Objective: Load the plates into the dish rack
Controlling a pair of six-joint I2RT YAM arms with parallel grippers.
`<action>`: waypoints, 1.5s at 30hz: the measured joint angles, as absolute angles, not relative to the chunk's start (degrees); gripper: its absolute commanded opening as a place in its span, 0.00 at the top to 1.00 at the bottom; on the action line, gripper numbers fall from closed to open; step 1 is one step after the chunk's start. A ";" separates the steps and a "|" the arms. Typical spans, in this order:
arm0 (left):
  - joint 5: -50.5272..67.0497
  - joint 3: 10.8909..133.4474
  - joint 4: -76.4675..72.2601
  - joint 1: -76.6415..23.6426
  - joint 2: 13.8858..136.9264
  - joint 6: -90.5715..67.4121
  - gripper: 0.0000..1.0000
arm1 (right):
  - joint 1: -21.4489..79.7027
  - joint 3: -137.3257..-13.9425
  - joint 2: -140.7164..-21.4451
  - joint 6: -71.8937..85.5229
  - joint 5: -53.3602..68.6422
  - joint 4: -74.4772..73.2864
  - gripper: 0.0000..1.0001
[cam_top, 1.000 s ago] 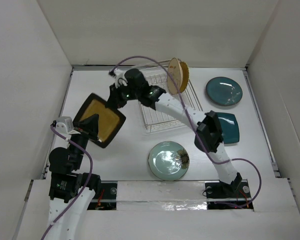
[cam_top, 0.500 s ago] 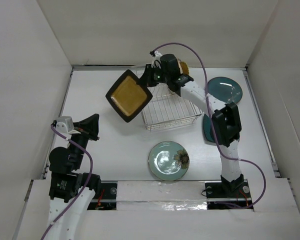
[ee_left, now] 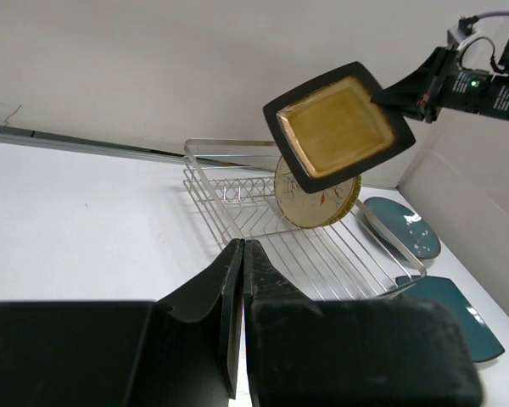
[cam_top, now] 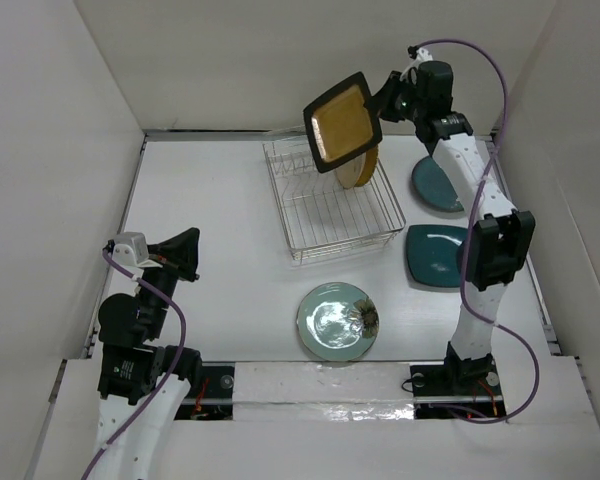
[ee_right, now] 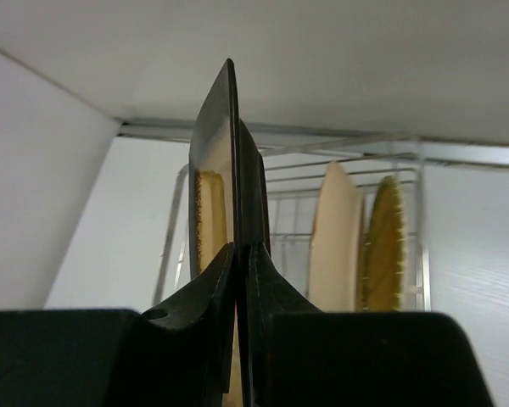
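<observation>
Mustard plate (cam_top: pixel 343 122) higher; rack (cam_top: pixel 345 249): prob. 2

Mustard plate (cam_top: pixel 343 124) now above rack (cam_top: pixel 330 205)

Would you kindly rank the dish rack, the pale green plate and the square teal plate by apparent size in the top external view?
1. dish rack
2. pale green plate
3. square teal plate, its right edge hidden under the right arm

A: Top view bright, even, diffuse; white table (cam_top: pixel 210 200) nearly washed out, shadows faint.
B: Sheen on pale green plate (cam_top: pixel 332 318); glare at 6 o'clock. Right wrist: fingers (ee_right: pixel 208 297) black, detail lost; mustard plate (ee_right: pixel 216 170) crisp.
</observation>
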State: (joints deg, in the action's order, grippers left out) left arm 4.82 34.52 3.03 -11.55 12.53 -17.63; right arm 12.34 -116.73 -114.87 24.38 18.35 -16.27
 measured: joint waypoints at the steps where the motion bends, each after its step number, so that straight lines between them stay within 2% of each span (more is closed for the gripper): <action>1: 4.91 34.52 3.03 -11.55 12.56 -17.63 0.99 | 12.16 -118.41 -114.87 23.57 17.34 -17.04 1.00; 10: 5.80 34.52 3.01 -11.55 12.71 -17.65 0.99 | 18.44 -134.87 -115.55 8.64 -2.13 -33.85 1.00; 18: 6.02 34.52 2.98 -11.55 13.39 -17.65 0.99 | 24.29 -142.47 -119.68 -1.43 -12.93 -37.78 1.00; 29: 6.04 34.52 2.92 -11.57 13.39 -17.65 0.99 | 27.11 -139.96 -124.46 -6.50 -25.89 -38.48 1.00; 45: 6.22 34.52 2.92 -11.55 13.39 -17.65 0.98 | 29.02 -133.01 -128.38 -5.93 -28.10 -30.76 1.00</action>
